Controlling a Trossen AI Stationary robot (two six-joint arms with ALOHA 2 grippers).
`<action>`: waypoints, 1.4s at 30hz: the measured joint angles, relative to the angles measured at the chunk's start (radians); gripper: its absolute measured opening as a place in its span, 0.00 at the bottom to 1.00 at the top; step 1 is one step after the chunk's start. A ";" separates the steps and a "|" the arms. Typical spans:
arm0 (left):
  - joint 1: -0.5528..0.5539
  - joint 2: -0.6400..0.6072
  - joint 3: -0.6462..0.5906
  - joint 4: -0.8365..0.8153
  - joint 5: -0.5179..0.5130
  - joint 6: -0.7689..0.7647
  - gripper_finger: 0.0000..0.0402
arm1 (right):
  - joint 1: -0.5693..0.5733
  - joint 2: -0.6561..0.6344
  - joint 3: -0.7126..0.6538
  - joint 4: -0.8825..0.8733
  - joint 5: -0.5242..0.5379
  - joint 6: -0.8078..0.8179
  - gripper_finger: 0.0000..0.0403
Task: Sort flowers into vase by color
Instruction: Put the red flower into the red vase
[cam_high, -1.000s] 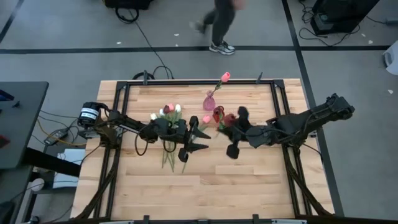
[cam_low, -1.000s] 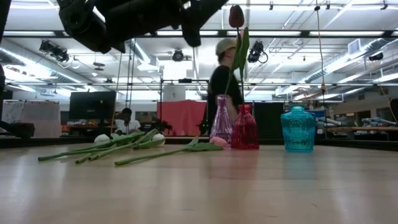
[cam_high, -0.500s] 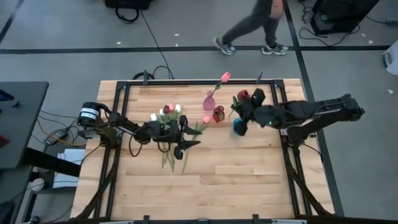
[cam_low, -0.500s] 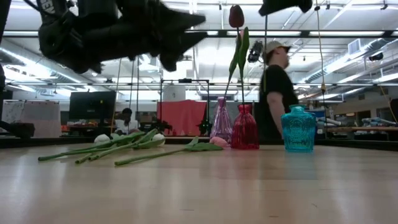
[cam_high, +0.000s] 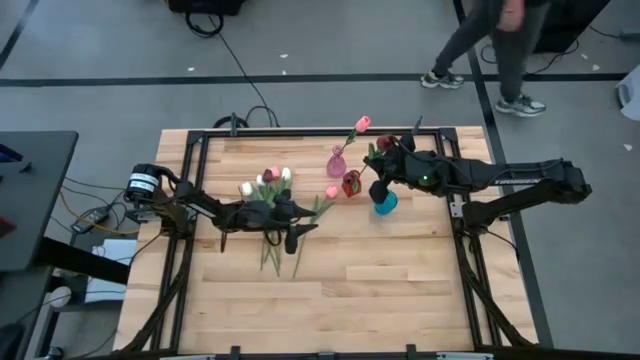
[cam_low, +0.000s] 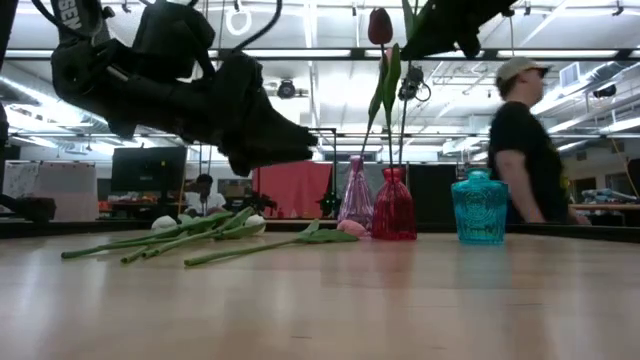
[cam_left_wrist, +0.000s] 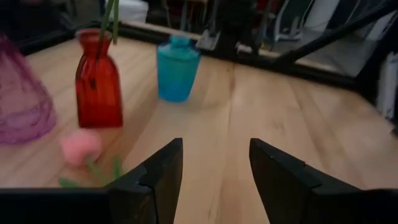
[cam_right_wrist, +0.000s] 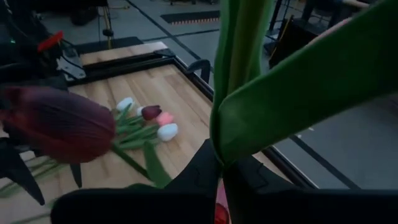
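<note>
My right gripper (cam_high: 382, 168) is over the red vase (cam_high: 351, 183), shut on a dark red tulip (cam_right_wrist: 56, 124). That tulip's green stem (cam_low: 403, 100) runs down into the red vase's neck (cam_low: 393, 175). A pink tulip (cam_high: 362, 123) stands in the purple vase (cam_high: 337, 160). Other tulips (cam_high: 270, 190) with white, pink and dark red heads lie in a pile on the table, and one pink head (cam_left_wrist: 81, 146) lies by the vases. My left gripper (cam_high: 300, 228) hovers open just above the table (cam_high: 400, 290), beside the pile. My right gripper pinches the dark red tulip's stem and leaf (cam_right_wrist: 224, 146) between its two fingers, up near the head. The stem hangs below the fingers, nearly upright, and its lower end is inside the red vase (cam_left_wrist: 98, 81).
A blue vase (cam_high: 384, 203) stands just right of the red one, under my right arm. The three vases stand close together at the table's far middle. A person (cam_low: 520, 140) walks past beyond the far edge. Bare wood lies toward the near edge.
My right gripper has carried the dark red tulip from the table's middle toward the far edge, and stands over the red vase, the stem now reaching into it. My left gripper has come down toward the flower pile. The person has walked to the right.
</note>
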 joint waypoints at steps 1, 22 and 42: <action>0.000 0.000 0.000 -0.010 -0.001 -0.001 0.47 | -0.010 0.000 -0.006 0.012 -0.012 -0.004 0.05; 0.000 0.000 0.000 -0.068 0.017 -0.028 0.47 | -0.049 -0.040 -0.007 0.063 -0.100 -0.037 0.06; 0.000 0.000 0.001 -0.265 0.078 -0.172 0.47 | -0.069 0.142 0.012 -0.214 -0.106 -0.056 0.19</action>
